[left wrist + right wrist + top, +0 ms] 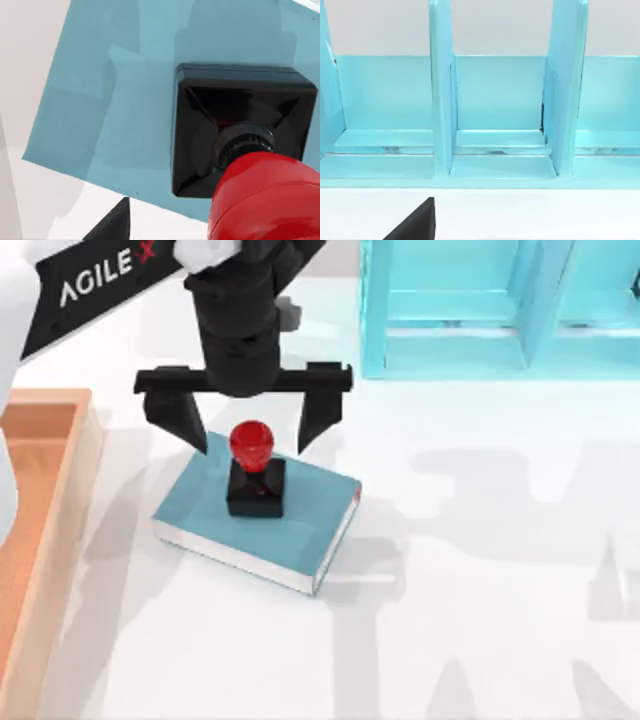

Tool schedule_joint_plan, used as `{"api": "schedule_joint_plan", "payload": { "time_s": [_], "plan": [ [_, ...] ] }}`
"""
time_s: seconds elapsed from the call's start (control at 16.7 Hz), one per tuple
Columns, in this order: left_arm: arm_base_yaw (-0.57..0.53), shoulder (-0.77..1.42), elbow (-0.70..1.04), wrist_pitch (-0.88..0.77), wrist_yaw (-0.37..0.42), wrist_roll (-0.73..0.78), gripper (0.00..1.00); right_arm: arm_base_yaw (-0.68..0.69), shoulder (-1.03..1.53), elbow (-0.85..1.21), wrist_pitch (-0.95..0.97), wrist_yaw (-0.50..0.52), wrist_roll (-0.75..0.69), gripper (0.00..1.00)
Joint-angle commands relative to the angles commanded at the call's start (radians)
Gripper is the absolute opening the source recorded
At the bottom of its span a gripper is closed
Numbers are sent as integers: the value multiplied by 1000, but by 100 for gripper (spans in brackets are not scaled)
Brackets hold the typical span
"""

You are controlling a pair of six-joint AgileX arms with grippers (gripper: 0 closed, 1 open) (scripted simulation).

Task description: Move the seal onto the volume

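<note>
Toward the counter's left side, a little back from its middle, the volume (pixel 262 523) lies flat with its teal cover up and white page edges facing the front and right. Seal (pixel 254 473) stands upright on that cover, black square base resting on the book nearer its rear edge, red knob on top.

Left tool (pixel 252 432) hangs directly over the seal, fingers spread wide. One finger (pixel 180 420) sits to the left of the knob and the other to its right; both are clear of it, no contact seen. Fingertips reach roughly to knob level in the top view.

Left wrist view: seal's black base (pixel 240 120) seen from above, sitting squarely on the teal cover (pixel 115 100), red knob (pixel 265 200) close to the camera. White counter (pixel 45 205) visible past the book's edge. A dark fingertip (pixel 112 225) shows at the frame edge.

Light-cyan shelf unit (pixel 480 310) stands at the counter's rear edge, right of centre, well apart from the book. Wooden tray (pixel 45 530) lies along the left edge of the counter.

Right wrist view: faces the shelf unit (pixel 495 115) and its upright dividers, with one dark finger (pixel 417 222) of the right tool in frame. Cannot tell whether the right tool is spread or closed.
</note>
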Motion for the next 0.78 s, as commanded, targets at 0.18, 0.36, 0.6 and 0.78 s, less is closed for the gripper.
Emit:
{"api": "schedule_joint_plan", "payload": {
  "time_s": [0.18, 0.36, 0.6, 0.78],
  "plan": [
    [0, 0, 0, 0, 0, 0, 100, 0, 0, 0, 0, 0, 0, 100],
    [1, 2, 4, -4, 0, 0, 100, 0, 0, 0, 0, 0, 0, 100],
    [0, 11, 97, -86, 0, -1, 100, 0, 0, 0, 0, 0, 0, 100],
    [0, 13, 140, -127, 0, -1, 100, 0, 0, 0, 0, 0, 0, 100]
  ]
}}
